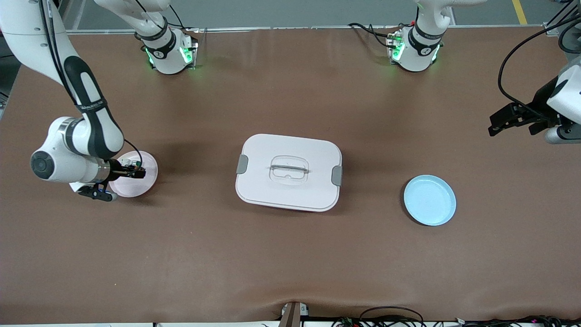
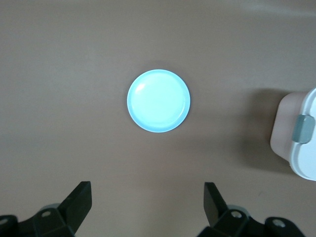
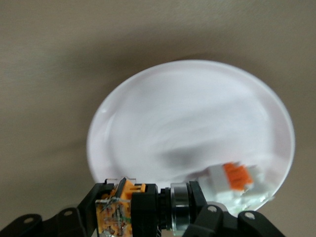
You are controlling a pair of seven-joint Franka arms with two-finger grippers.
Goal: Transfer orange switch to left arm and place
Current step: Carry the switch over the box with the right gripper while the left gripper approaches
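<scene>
R gripper [image 3: 148, 207] clamped, L gripper [image 2: 148, 202] open, waiting

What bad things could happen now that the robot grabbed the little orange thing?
1. The right pincer is shut on the orange switch, a tiny part over the pink plate. It might slip out and fall.
2. The box sits in the middle of the table, between the two arms. An arm moving too low might bump it.
3. The left pincer waits open above the blue plate. A handover of so small a part could miss.
</scene>
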